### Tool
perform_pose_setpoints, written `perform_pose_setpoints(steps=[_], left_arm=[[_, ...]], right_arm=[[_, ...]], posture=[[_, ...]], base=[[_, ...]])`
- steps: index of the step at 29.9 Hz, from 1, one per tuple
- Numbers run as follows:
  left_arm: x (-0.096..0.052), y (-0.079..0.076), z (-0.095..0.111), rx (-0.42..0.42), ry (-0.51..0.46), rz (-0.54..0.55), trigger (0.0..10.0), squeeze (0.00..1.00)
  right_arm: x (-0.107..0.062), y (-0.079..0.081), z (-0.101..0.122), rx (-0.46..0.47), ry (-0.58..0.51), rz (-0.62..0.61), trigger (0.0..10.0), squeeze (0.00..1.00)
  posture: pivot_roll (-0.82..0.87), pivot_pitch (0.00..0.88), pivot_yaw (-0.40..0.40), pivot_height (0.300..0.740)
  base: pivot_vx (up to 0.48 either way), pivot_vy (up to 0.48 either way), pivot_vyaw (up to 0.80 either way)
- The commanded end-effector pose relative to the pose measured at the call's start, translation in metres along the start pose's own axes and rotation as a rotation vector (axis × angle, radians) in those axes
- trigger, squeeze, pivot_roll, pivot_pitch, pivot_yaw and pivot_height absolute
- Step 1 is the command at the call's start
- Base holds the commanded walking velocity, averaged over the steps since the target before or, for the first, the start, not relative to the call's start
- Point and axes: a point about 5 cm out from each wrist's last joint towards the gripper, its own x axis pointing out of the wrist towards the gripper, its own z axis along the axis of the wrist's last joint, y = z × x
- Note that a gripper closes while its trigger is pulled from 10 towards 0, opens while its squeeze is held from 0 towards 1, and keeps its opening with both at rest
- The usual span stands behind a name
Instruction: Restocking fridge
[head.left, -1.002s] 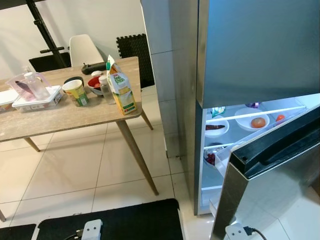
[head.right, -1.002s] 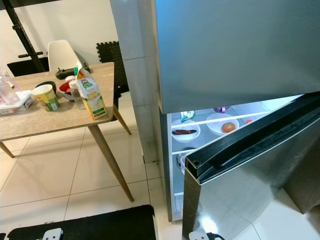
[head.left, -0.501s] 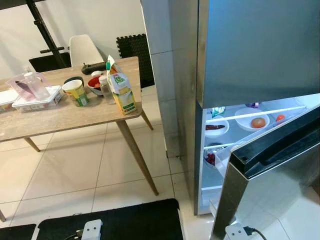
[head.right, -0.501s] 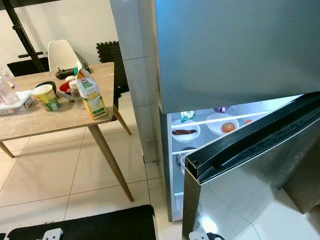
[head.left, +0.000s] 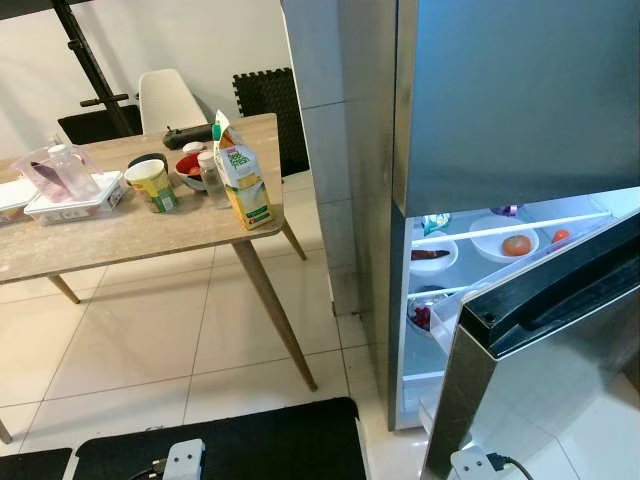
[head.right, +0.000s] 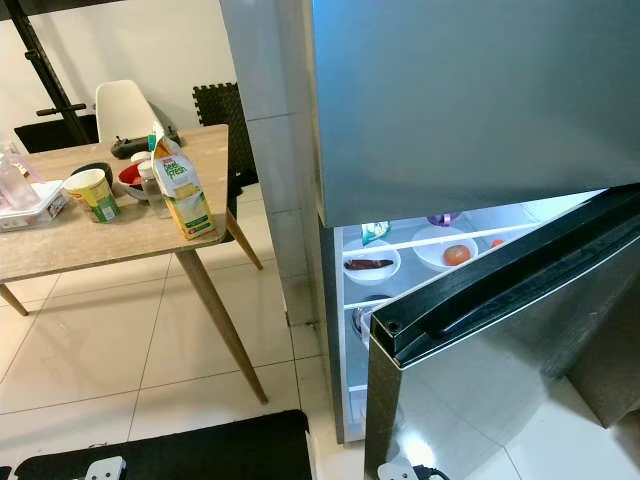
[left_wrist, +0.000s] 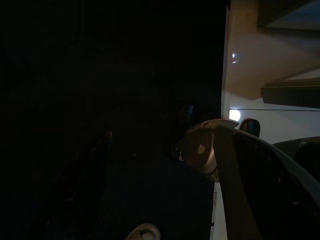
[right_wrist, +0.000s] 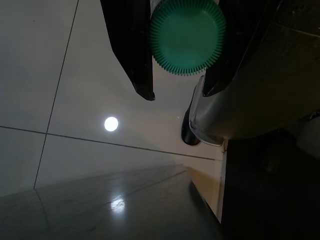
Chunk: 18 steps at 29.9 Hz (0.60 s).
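**Count of things on the table and in the fridge**

On the table (head.left: 120, 235): one juice carton (head.left: 243, 172), one paper cup (head.left: 152, 184), one red bowl (head.left: 188, 166), two clear bottles (head.left: 211, 178), one clear pitcher (head.left: 55, 170), one lidded container (head.left: 75, 202). One white chair (head.left: 167, 99) stands far behind. In the fridge (head.left: 480, 100): two white bowls (head.left: 434, 254), one orange fruit (head.left: 516, 245).

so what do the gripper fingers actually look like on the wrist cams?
Right gripper: two long black fingers, glossy, tapering to narrow rounded tips. Left wrist view is nearly black except at the right; one of the left gripper's fingers shows only as a faint dark bar, the other has a visible curved outline. No cables or markings can be made out on either.
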Motion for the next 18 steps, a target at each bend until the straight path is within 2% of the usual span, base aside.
perform_pose_setpoints(steps=[1, 18], left_arm=[[-0.0004, 0.0010, -0.0016, 0.001, 0.007, 0.008, 10.0, 0.00], [0.0010, -0.0030, -0.0018, -0.014, -0.001, 0.001, 10.0, 0.00]], right_arm=[[0.0002, 0.0098, -0.0013, -0.008, 0.011, 0.038, 10.0, 0.00], [0.0007, 0.0064, 0.0025, -0.018, 0.004, 0.035, 10.0, 0.00]], posture=[[0.01, 0.000, 0.107, 0.740], [0.01, 0.000, 0.092, 0.740]], base=[[0.000, 0.000, 0.00], [0.000, 0.000, 0.00]])
